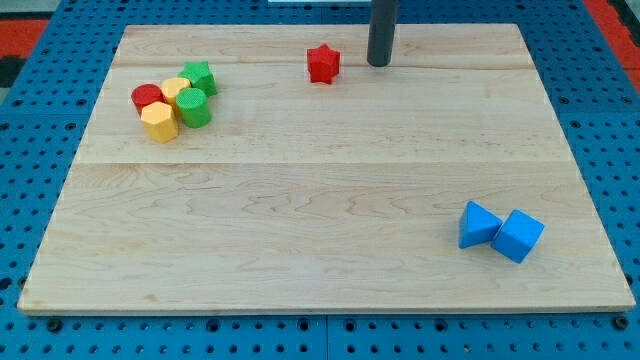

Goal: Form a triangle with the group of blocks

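No pincer here, just my tip (pixel 379 63) right of the red star (pixel 323 63); I'd nudge it slowly left toward the cluster.

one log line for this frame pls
tip: right of red star, apart | cluster: top-left | blue pair: bottom-right

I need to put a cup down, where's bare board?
The widest bare patch is the middle, between the cluster by the yellow block and the two blue blocks, plus the bottom-left corner. It is crowded at that top-left cluster, and around the red star beside my tip.
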